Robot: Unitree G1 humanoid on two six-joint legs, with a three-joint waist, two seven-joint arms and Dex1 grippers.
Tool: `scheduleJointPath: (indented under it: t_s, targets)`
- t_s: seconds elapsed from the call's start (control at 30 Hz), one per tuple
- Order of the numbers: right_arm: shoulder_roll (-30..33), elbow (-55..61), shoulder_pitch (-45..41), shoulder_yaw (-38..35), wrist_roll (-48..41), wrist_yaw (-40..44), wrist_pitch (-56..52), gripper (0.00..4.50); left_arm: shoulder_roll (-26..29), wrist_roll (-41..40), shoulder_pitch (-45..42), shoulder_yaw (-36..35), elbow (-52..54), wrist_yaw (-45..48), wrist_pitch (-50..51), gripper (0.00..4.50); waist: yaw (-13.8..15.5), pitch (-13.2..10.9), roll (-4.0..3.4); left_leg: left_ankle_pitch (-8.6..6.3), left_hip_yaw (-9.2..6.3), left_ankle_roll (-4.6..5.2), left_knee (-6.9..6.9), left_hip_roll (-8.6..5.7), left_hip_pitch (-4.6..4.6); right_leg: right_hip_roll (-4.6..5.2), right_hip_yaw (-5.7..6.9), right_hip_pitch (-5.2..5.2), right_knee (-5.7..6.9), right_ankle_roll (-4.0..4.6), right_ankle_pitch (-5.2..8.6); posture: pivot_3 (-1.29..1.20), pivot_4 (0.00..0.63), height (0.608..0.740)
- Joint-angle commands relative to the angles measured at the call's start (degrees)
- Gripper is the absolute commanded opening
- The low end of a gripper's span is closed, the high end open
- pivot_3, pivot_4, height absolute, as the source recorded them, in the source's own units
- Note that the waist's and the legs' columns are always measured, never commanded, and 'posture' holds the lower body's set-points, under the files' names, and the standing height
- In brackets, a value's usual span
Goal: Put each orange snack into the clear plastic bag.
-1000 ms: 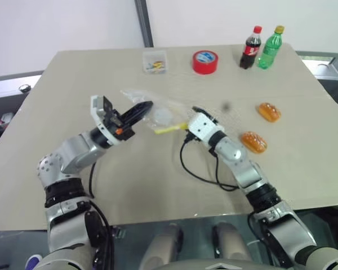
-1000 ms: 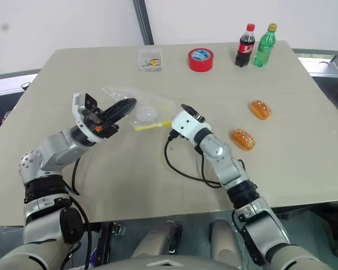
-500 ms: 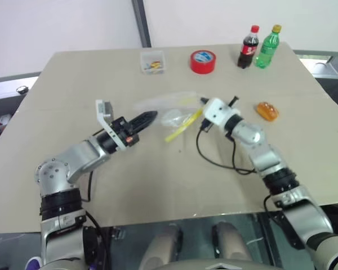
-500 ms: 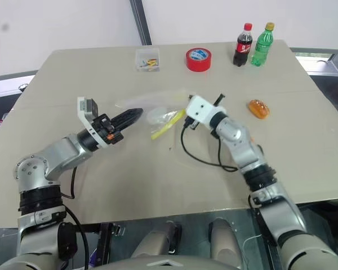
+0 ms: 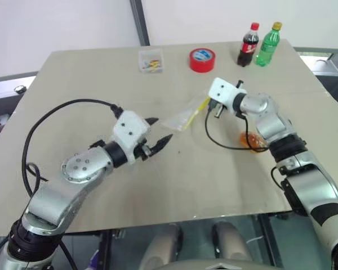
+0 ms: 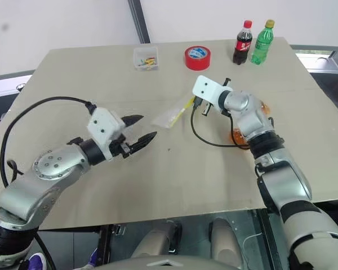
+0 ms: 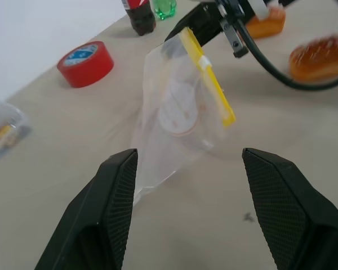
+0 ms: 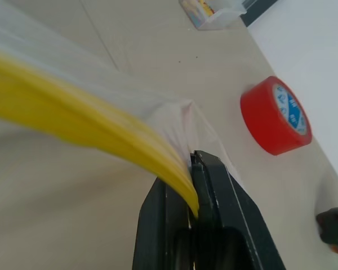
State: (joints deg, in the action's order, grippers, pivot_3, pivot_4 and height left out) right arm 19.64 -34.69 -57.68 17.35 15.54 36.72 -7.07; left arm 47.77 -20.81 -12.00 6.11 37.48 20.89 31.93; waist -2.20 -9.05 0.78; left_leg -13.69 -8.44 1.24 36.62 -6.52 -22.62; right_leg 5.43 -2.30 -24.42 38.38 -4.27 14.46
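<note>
Bag handed over to the right claw

Left claw (image 5: 155, 142) has just let go; right claw (image 8: 192, 169) pinches the bag (image 5: 183, 117) alone. Snacks (image 7: 320, 57) still outside.

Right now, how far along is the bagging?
Done: nothing bagged; the bag looks empty. In hand: the right gripper is shut on the bag's yellow seal strip, holding it up off the table; the left gripper is open in front of it. Left: both snacks lie on the table.
</note>
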Motion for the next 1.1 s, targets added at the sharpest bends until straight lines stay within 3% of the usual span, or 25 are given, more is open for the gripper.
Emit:
scheduleJointPath:
  t_s: [0.03,0.27,0.6,0.67,1.07,1.1]
  targets:
    - [-1.0,2.3,-2.5,-0.4,-0.1,0.6,-3.0,0.00,-1.7,7.0,-4.5,4.2,1.1,-2.6,2.7,3.14,0.0,0.0,0.00,0.00,0.01,0.00,0.00,0.00,-0.10,0.00,0.00,-0.09,0.00,-0.01,-0.01,0.00,0.150,0.740]
    - [-2.4,6.6,-1.9,-0.1,-0.1,1.3,-7.6,0.00,-8.1,14.5,-9.5,9.7,-1.5,-3.6,7.3,3.14,-0.3,0.0,0.00,0.00,0.08,0.00,0.01,0.01,-0.22,-0.03,-0.07,-0.30,0.08,-0.02,-0.01,0.00,0.150,0.740]
    - [-2.9,11.0,-0.5,-0.1,-0.1,1.0,-11.3,0.00,-10.9,23.5,-12.2,14.0,-6.0,-0.9,4.1,3.14,-0.2,0.0,0.01,0.00,0.10,0.00,0.11,0.04,-0.23,-0.07,-0.08,-0.33,0.21,-0.02,-0.01,0.00,0.150,0.740]
    - [-2.9,11.3,-0.4,-0.1,0.0,0.8,-11.6,0.00,-11.8,24.5,-12.7,14.1,-6.3,-0.5,3.2,2.63,-0.2,0.0,0.01,0.00,0.10,0.00,0.11,0.04,-0.23,-0.07,-0.08,-0.33,0.22,-0.02,-0.01,0.00,0.150,0.740]
    - [-2.8,11.5,0.4,0.0,0.5,-0.8,-12.6,0.00,-14.1,26.3,-13.0,12.3,-6.3,3.2,0.7,2.63,-0.2,0.0,0.01,0.00,0.11,0.00,0.17,0.04,-0.23,-0.07,-0.08,-0.33,0.30,-0.02,-0.01,0.00,0.150,0.740]
    - [-2.8,11.6,0.4,0.0,0.5,-0.9,-12.7,0.00,-14.3,26.4,-13.0,12.3,-6.3,3.3,0.7,2.37,-0.2,0.0,0.01,0.00,0.11,0.00,0.19,0.04,-0.23,-0.07,-0.08,-0.33,0.32,-0.02,-0.01,0.00,0.150,0.740]
